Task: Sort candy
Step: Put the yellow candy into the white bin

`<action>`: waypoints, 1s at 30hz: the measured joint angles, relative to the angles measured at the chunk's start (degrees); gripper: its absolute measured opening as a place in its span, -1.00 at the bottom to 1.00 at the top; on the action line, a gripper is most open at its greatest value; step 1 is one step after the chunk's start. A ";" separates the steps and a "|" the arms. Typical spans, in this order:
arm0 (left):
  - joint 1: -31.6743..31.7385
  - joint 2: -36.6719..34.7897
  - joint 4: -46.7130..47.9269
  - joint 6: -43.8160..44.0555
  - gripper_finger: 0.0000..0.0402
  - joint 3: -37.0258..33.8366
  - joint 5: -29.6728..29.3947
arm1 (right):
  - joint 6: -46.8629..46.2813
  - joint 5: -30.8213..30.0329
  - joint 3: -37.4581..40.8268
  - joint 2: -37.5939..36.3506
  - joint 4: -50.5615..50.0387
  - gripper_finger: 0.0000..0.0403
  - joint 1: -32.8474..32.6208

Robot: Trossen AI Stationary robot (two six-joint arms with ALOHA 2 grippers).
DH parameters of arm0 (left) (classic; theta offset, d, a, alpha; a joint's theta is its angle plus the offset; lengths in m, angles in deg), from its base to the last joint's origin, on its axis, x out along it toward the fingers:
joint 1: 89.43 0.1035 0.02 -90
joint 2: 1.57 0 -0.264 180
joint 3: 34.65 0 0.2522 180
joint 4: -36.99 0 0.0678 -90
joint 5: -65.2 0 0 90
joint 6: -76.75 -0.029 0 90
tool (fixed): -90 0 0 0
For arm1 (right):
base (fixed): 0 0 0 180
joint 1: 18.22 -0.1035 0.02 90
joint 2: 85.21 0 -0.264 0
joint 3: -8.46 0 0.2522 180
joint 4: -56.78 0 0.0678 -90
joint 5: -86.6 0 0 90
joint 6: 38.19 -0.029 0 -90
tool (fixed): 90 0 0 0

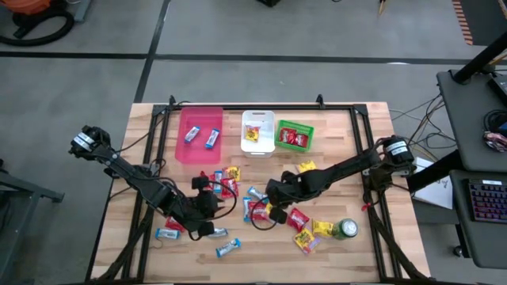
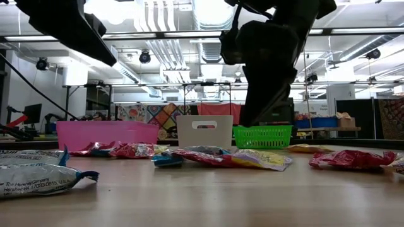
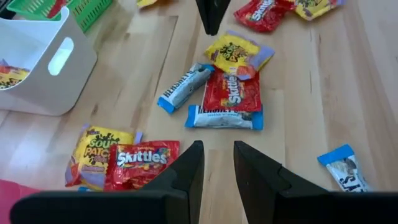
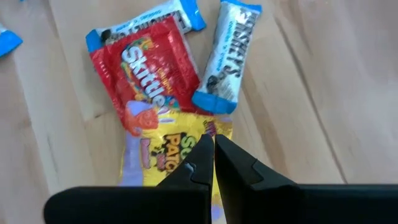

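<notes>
Loose candy lies across the table's middle and near side: red packets, yellow packets and blue-and-silver bars (image 1: pixel 227 249). My right gripper (image 4: pixel 213 146) is shut and hangs just above a yellow packet (image 4: pixel 163 149), which lies flat next to a red packet (image 4: pixel 146 62) and a bar (image 4: pixel 227 56). My left gripper (image 3: pixel 217 163) stands open over bare wood with nothing between its fingers. A red packet (image 3: pixel 142 163) on a yellow one lies beside it. In the high view the left gripper (image 1: pixel 212 207) is left of the right gripper (image 1: pixel 271 198).
Three bins stand at the far side: a pink one (image 1: pixel 198 146) holding two bars, a white one (image 1: pixel 257 144) with a yellow packet, and a green one (image 1: pixel 294 145) with red packets. A green can (image 1: pixel 345 229) stands near the table's front right.
</notes>
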 joint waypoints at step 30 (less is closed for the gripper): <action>2.19 5.76 -24.48 -13.93 -0.64 -0.01 -3.43 | -1.10 3.03 -0.04 -3.04 -5.85 -0.96 -0.02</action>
